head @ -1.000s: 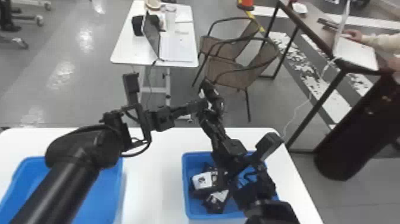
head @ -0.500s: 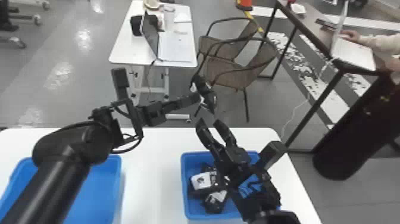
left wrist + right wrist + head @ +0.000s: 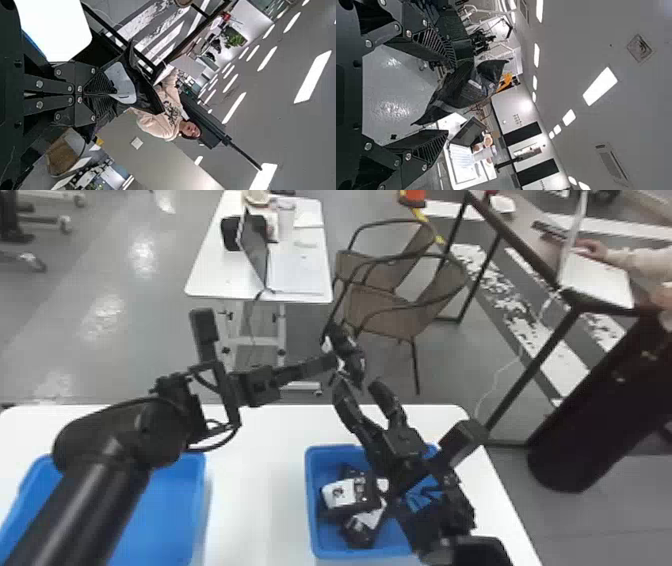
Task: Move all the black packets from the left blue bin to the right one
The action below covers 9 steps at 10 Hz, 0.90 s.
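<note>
In head view, left blue bin (image 3: 165, 510) partly behind left arm (image 3: 80, 510), bottom cut off

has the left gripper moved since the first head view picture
Yes, slightly toward the robot's left: in the head view, the left gripper has shifted left against the far laptop.

The left claw (image 3: 332, 363) pinches a white-patched black packet (image 3: 145, 93).

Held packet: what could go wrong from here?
Early release: only the left gripper has the packet; the right gripper is open, so it could drop.
Missed bin: head view shows it past the table's far edge; a drop might miss the right bin.
Bump: the right fingers could knock it.
</note>
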Tool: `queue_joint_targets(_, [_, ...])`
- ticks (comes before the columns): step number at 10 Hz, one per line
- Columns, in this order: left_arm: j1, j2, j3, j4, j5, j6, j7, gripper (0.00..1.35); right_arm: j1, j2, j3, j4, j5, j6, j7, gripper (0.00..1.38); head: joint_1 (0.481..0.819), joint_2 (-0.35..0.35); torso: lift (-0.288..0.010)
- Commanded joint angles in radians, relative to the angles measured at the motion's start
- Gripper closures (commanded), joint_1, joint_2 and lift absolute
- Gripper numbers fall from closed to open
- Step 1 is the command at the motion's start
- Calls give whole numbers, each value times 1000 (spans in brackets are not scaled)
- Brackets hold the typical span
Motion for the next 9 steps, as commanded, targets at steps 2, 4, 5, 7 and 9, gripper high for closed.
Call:
queue_joint_targets(2, [3,-3,-15,0,4,23,3,1184,-30,0,11,20,9,-7,-1,484,695,-195,0])
queue_joint_targets(4, [2,-3,-18,0,17,26,4,1184,-37,0,10,24,3,-5,-12,1046,695,-197,0])
queue_joint_targets(5, [2,-3,-18,1,21,26,6,1184,-37,0,10,24,3,-4,-15,1047,695,-199,0])
queue_joint_targets(7, [3,-3,-18,1,36,21,14,1184,-35,0,10,26,2,-4,-13,1073,695,-201,0])
queue_joint_targets(9, [20,-3,-1,1,49,-3,27,1016,-32,0,10,27,-1,-2,-16,1181,695,-200,0])
